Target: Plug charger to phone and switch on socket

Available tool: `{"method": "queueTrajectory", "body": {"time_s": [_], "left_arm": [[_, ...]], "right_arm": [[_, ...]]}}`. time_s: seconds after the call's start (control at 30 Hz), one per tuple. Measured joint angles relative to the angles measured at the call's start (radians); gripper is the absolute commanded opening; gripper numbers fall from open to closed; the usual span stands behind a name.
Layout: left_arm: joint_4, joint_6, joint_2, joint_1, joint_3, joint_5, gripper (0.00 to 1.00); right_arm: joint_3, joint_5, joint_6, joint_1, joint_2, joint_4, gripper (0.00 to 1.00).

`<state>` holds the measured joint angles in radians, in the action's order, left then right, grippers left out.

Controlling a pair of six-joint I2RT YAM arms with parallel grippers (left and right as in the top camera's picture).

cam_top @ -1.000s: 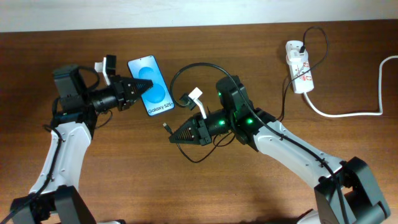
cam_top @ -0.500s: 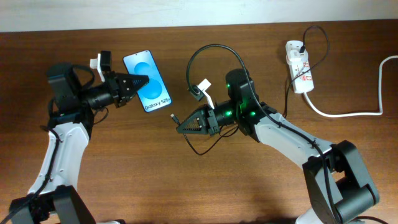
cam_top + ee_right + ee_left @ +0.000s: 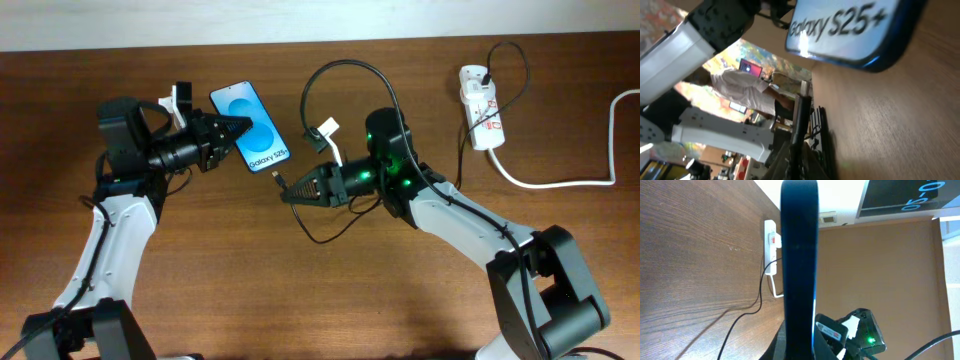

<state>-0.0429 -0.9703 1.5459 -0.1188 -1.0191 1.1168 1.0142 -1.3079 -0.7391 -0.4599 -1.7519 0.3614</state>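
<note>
The phone (image 3: 254,127), blue screen reading "Galaxy S25+", is held off the table by my left gripper (image 3: 234,130), which is shut on its left edge. In the left wrist view the phone (image 3: 799,255) stands edge-on between the fingers. My right gripper (image 3: 290,193) is shut on the charger (image 3: 340,75), a thin black cable looping up behind the arm; its plug tip (image 3: 277,180) points at the phone's lower end, a short gap away. In the right wrist view the cable (image 3: 800,120) runs between the fingers toward the phone (image 3: 850,30). The socket (image 3: 481,105) lies far right.
The socket's thick white cord (image 3: 560,182) curves off to the right edge. The black cable also runs from the socket down behind my right arm. A pale wall strip (image 3: 300,20) borders the table's far edge. The socket also shows in the left wrist view (image 3: 771,242).
My left gripper has carried the phone right and slightly up. My right gripper has moved up a little, bringing the plug tip close to the phone's lower end.
</note>
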Motion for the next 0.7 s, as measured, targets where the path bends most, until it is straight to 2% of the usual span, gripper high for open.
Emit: {"method": "queueTrajectory", "body": {"time_s": [0.7], "left_arm": [[0.0, 0.0, 0.0, 0.0, 0.0, -0.011, 0.0]], "right_arm": [[0.0, 0.063, -0.126, -0.004, 0.0, 0.059, 0.04]]}}
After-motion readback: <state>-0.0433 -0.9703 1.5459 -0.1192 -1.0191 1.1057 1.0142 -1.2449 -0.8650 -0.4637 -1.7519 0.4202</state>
